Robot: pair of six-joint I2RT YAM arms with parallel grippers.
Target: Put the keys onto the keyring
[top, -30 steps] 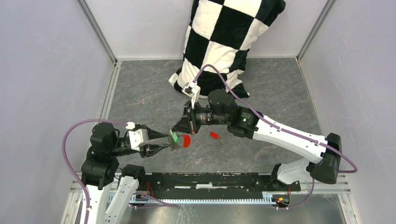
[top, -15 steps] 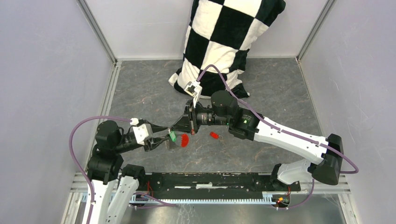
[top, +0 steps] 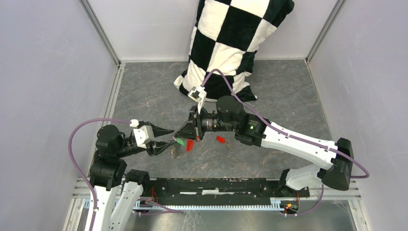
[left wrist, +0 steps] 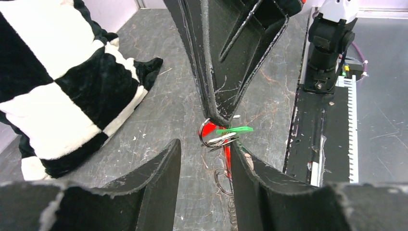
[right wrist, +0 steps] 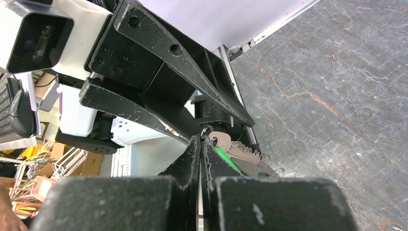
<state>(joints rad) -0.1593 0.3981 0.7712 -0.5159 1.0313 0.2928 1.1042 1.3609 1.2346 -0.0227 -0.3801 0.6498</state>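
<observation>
**Left-wrist view.** The left claw (left wrist: 204, 150) stood with its two black fingers (left wrist: 159, 178) parted. The keyring (left wrist: 216, 141) hung in the gap between them, and the finger on the keyring's right was just beside it. Above the keyring the right claw (left wrist: 219, 118) reached down, its fingers pressed together to a point at the silver ring's upper edge. The green key (left wrist: 236, 130) projected to the right of the keyring, and red fob plastic showed behind it. A chequered pillow (left wrist: 57, 82) lay well left of the keyring on the grey bench (left wrist: 173, 96). A black rail (left wrist: 317, 130) ran along to the keyring's right.
</observation>
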